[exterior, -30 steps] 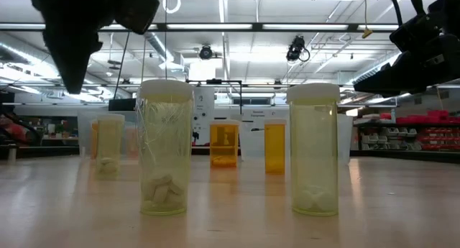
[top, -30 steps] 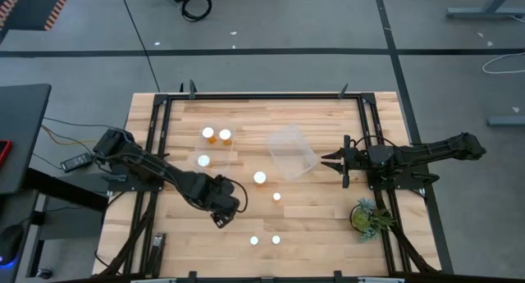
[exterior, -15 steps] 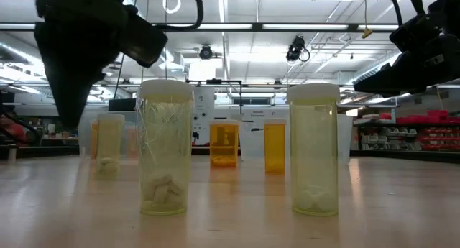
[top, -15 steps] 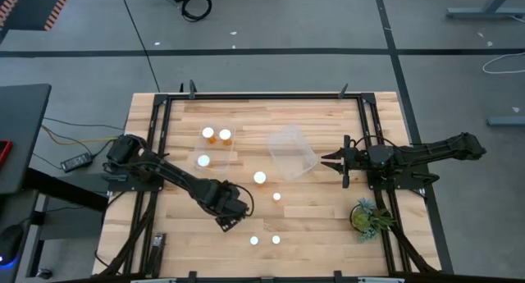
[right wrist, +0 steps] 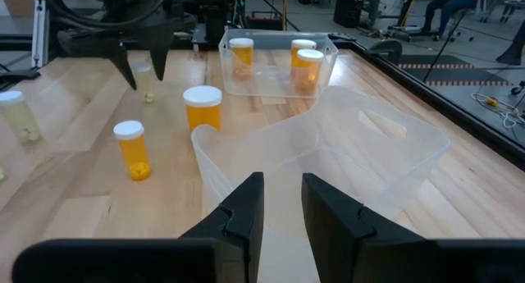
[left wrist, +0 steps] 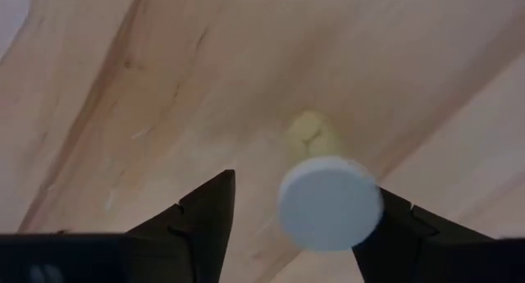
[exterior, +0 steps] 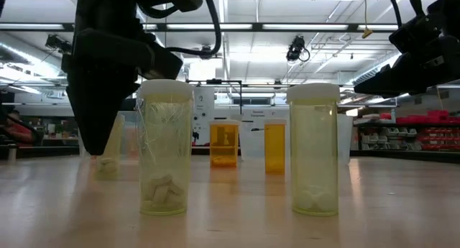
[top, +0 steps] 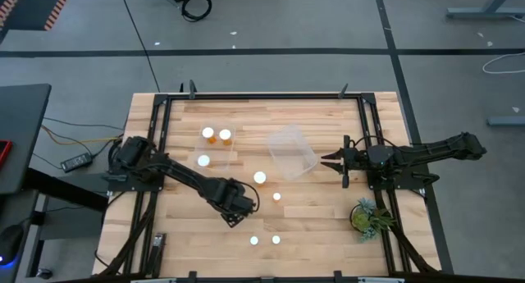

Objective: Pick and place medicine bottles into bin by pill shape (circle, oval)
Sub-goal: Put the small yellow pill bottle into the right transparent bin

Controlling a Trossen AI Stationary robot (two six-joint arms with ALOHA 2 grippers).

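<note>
My left gripper [top: 235, 215] is open and points down. Its fingers stand on either side of a pale yellow bottle with a white cap [left wrist: 330, 203], which stands upright on the table; the cap lies close to one finger [left wrist: 394, 230]. In the high view the gripper hides this bottle. Two pale bottles [top: 254, 240] [top: 276, 239] stand near the front edge. Two orange bottles [top: 259, 177] [top: 276, 196] stand mid-table. My right gripper [top: 326, 160] waits, slightly open and empty, beside a clear bin [top: 291, 152] standing upright.
A second clear bin [right wrist: 275, 66] at the far left holds orange bottles [top: 209, 134] [top: 225, 135]; another cap [top: 203, 161] shows close by. A small green plant [top: 367, 216] stands at the right front. A black frame [top: 262, 94] runs round the table.
My left gripper has gone toward the table's right edge and down. It now stands over the pale bottle that stood free beside it a second ago. Nothing else has moved.
</note>
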